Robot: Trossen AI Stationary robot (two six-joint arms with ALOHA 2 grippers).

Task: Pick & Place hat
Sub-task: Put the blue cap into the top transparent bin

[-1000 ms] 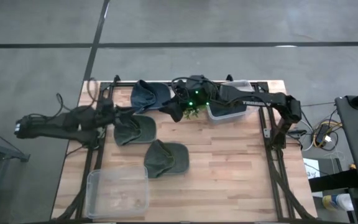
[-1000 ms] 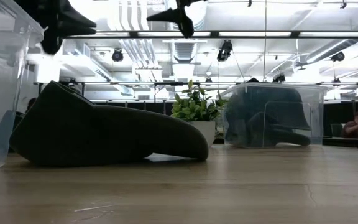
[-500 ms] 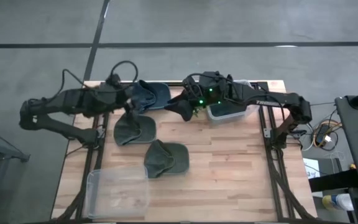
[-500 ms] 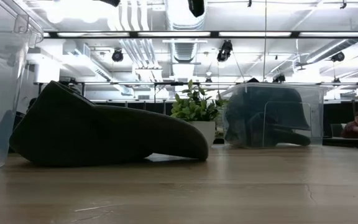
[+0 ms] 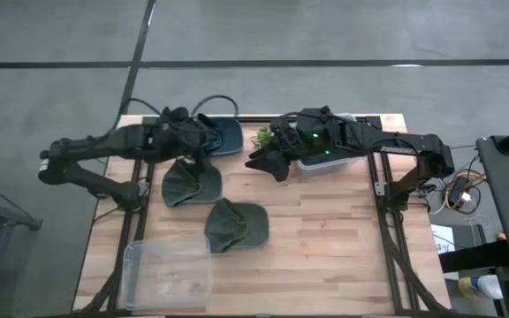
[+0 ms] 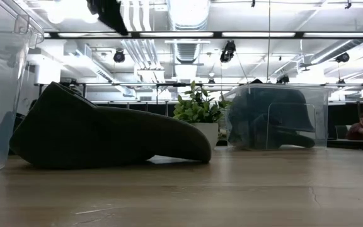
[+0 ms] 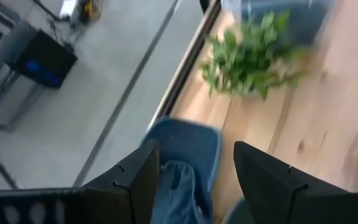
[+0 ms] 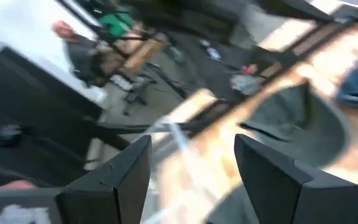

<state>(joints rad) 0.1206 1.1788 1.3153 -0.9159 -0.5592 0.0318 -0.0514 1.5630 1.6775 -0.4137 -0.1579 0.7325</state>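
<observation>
A blue cap (image 5: 224,132) lies at the table's far edge. It also shows in the left wrist view (image 7: 188,158). A dark green cap (image 5: 191,183) lies just nearer, and a second green cap (image 5: 235,223) lies at mid-table, close in the low view (image 6: 106,135). My left gripper (image 5: 197,143) is open and empty over the blue cap's left part, with the cap between its fingers (image 7: 191,186). My right gripper (image 5: 268,165) is open and empty in front of the plant. Its wrist view (image 8: 191,180) shows the first green cap (image 8: 297,115), blurred.
A small potted plant (image 5: 268,139) stands at the far middle. A clear bin (image 5: 325,159) holding dark hats stands right of it. An empty clear bin (image 5: 168,274) sits at the near left corner. Bare wood lies at the near right. People show in the room beyond.
My left gripper has swung from the table's left side toward the far edge and the right, ending over the blue cap. My right gripper has drawn back a little toward the right, away from the blue cap. The caps lie as before.
</observation>
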